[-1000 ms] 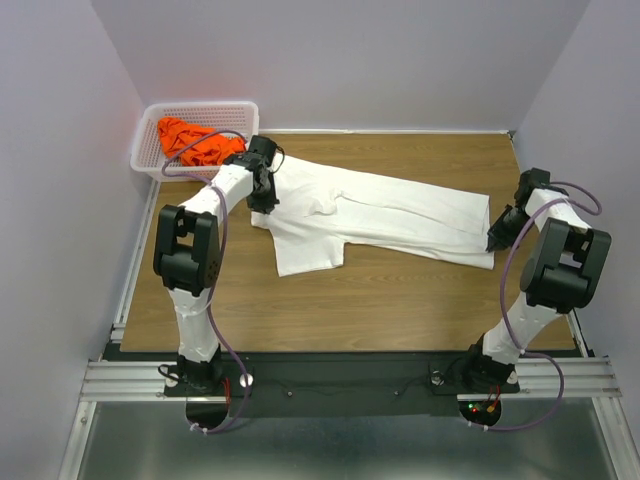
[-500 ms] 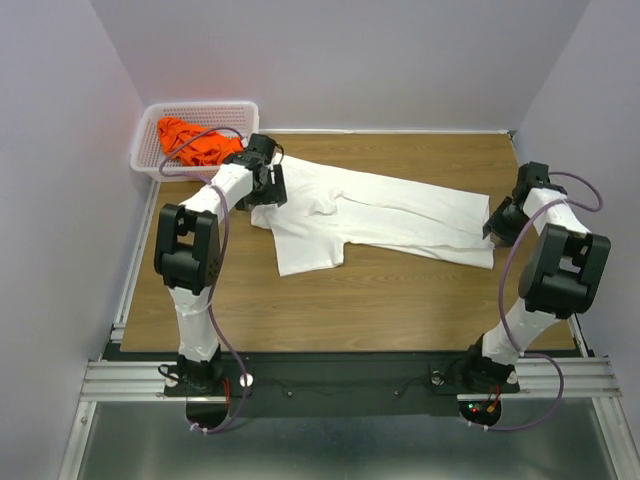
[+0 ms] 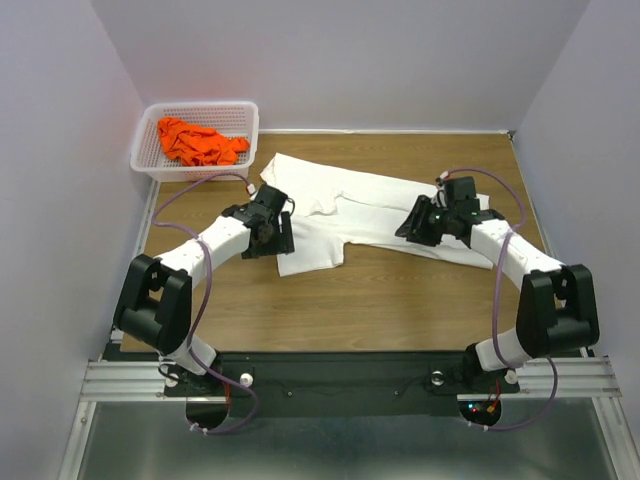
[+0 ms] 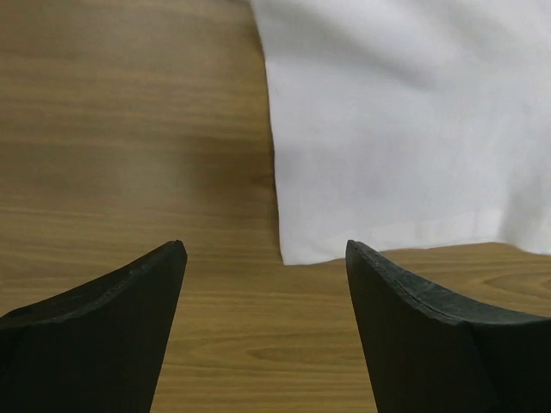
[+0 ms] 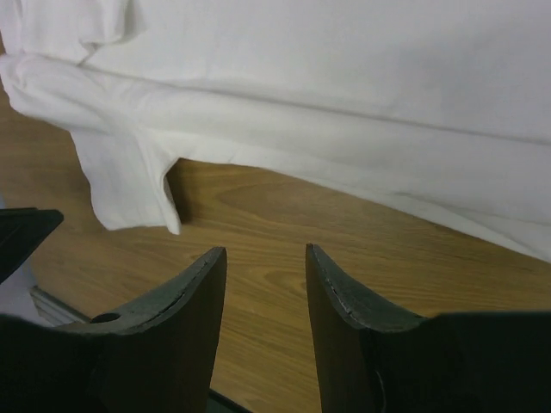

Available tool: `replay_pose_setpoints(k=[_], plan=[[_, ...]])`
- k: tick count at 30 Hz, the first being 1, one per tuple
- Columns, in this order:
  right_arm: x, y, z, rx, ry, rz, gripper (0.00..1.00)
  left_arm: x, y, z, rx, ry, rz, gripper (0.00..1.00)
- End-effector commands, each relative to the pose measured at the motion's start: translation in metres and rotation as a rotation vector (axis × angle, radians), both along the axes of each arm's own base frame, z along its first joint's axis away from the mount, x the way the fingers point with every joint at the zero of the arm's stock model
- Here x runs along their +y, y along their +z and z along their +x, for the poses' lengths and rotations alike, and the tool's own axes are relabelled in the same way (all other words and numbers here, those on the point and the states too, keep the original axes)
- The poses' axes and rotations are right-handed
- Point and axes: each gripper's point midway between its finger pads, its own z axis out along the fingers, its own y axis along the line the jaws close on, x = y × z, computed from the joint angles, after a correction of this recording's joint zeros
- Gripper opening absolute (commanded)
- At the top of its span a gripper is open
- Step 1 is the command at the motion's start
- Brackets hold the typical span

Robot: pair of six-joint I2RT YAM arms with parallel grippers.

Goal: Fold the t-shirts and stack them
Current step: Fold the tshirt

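White shirt [image 3: 370,205] part-folded — orange shirt [image 3: 198,142] sits crumpled in basket [image 3: 203,104]. Left gripper [image 4: 265,245], right gripper [image 5: 265,249] — both apart, empty.

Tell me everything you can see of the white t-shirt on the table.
The white t-shirt is plain cloth, no print showing. It lies flat on the wooden table, folded into a long band slanting from far left to right, one short sleeve sticking out toward the near edge. The left gripper and right gripper, both open, hold nothing of it.
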Motion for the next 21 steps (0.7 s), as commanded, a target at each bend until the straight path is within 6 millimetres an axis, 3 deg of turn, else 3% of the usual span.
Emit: replay_pose_setpoints(k=[1, 6, 11, 17, 21], plan=[[0.051, 0.013, 0.011, -0.096, 0.11, 0.137, 0.48, -0.005, -0.015, -0.012, 0.017, 0.051, -0.027, 0.84], [0.09, -0.006, 0.005, -0.071, 0.196, 0.187, 0.47, -0.007, -0.041, -0.024, 0.07, 0.054, -0.004, 0.73], [0.123, -0.021, 0.003, -0.052, 0.244, 0.239, 0.45, -0.013, -0.053, -0.025, 0.086, 0.049, 0.013, 0.62], [0.151, -0.04, -0.004, -0.008, 0.287, 0.26, 0.45, -0.021, -0.064, -0.029, 0.112, 0.035, 0.024, 0.6], [0.168, -0.053, -0.013, 0.022, 0.32, 0.256, 0.44, -0.022, -0.074, -0.033, 0.142, 0.025, 0.035, 0.52]])
